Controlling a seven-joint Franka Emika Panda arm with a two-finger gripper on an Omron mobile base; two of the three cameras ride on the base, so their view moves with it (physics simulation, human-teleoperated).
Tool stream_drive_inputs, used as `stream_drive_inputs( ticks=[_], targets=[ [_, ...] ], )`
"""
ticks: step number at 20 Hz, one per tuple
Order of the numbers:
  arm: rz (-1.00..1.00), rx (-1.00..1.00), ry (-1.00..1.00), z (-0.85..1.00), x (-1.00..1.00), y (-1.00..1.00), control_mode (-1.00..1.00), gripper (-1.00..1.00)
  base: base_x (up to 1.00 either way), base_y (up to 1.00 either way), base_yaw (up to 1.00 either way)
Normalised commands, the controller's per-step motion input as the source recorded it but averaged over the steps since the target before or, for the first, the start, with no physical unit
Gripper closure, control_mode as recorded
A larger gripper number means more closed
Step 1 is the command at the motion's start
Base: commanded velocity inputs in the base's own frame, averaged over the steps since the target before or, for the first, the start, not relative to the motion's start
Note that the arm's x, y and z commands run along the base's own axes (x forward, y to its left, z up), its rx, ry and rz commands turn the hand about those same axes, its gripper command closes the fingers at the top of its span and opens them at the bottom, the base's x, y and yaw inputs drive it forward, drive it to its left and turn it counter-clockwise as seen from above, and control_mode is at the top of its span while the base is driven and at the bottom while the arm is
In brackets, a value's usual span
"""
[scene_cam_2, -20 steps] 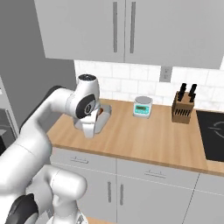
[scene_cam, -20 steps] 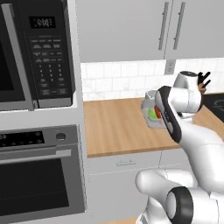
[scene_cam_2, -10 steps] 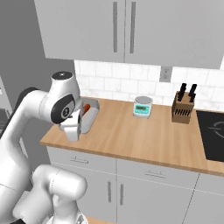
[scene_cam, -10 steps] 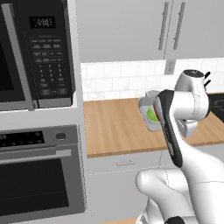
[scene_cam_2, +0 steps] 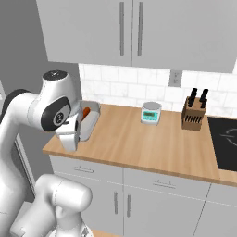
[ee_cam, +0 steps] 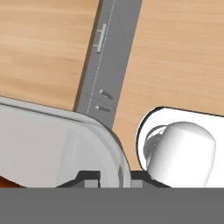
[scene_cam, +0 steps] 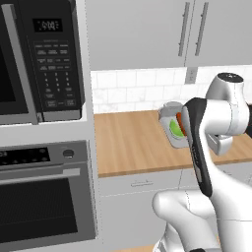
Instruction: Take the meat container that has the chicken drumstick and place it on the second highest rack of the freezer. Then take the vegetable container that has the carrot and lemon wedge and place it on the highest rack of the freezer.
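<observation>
While my hand view looks down past the gripper [ee_cam: 109, 177], I see its two dark tips pinching the clear rim of the vegetable container [ee_cam: 52, 140], one tip on each side of the wall, with a sliver of orange-red at the lower left corner that I take for the carrot [ee_cam: 5, 180]. From the left base view the container [scene_cam: 173, 123] is up off the wooden counter [scene_cam: 133, 142], tilted beside the arm's forearm, and I can make out the lemon wedge [scene_cam: 175, 128] as a green patch with the carrot [scene_cam: 180, 121] partly behind the dark arm link. In the right base view the container [scene_cam_2: 88, 120] sits just beside the wrist, the gripper itself hidden by the hand. Around it: white tiled backsplash [scene_cam_2: 129, 88], grey wall cabinets [scene_cam_2: 134, 32], a small kitchen scale [scene_cam_2: 151, 113], a knife block [scene_cam_2: 193, 113], a cooktop [scene_cam_2: 224, 141] cut off at the right edge, and, on the left, a microwave [scene_cam: 42, 59] over an oven [scene_cam: 44, 197].
</observation>
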Motion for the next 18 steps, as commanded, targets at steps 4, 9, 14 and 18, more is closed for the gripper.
stream_drive_inputs(
  ticks=[4, 9, 14, 18],
  targets=[
    [0.00, 0.00, 0.00, 0.04, -0.23, 0.00, -1.00, 1.00, 0.00, 0.00, 0.00],
    [0.00, 0.00, 0.00, 0.19, -0.09, 0.00, -1.00, 1.00, 0.00, 0.00, 0.00],
    [0.00, 0.00, 0.00, 0.02, -0.02, 0.00, 1.00, 1.00, -0.04, 0.00, 0.00],
    [0.00, 0.00, 0.00, 0.00, 0.00, 0.00, 1.00, 1.00, -0.73, -0.28, 0.02]
  ],
)
